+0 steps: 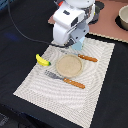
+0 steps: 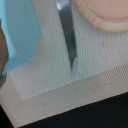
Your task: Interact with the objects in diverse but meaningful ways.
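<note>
A yellow banana lies at the edge of the woven placemat towards the exterior view's left. My gripper hangs low over the mat's far edge, just beyond the knife. The white wrist housing covers most of it, so its fingers do not show clearly. It is well apart from the banana. The wrist view looks straight down on the knife's blade and the placemat. A light blue block shows at the left there.
A round tan plate sits mid-mat, its rim also in the wrist view. An orange-handled knife lies beyond it and a fork in front. A bowl stands on a pinkish board at the far right.
</note>
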Robot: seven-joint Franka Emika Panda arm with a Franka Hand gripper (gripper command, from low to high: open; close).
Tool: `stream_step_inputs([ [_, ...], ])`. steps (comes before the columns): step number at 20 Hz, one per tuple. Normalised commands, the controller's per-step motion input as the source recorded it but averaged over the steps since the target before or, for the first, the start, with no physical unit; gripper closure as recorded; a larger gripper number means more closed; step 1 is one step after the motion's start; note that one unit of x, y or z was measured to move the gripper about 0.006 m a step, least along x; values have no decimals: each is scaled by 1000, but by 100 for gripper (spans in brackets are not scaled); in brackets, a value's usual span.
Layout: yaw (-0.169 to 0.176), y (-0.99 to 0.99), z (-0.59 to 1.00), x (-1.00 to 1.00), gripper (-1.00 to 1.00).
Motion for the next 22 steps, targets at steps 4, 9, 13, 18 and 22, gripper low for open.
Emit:
stream_step_inputs([
  [4,-3,-374,-49,-758,-100],
  [9,0,-338,0,-891,-100],
  [13,0,-225,10,-928,-100],
  [18,9,-115,-38,-774,-100],
  [22,18,-174,-201,-680,-100],
])
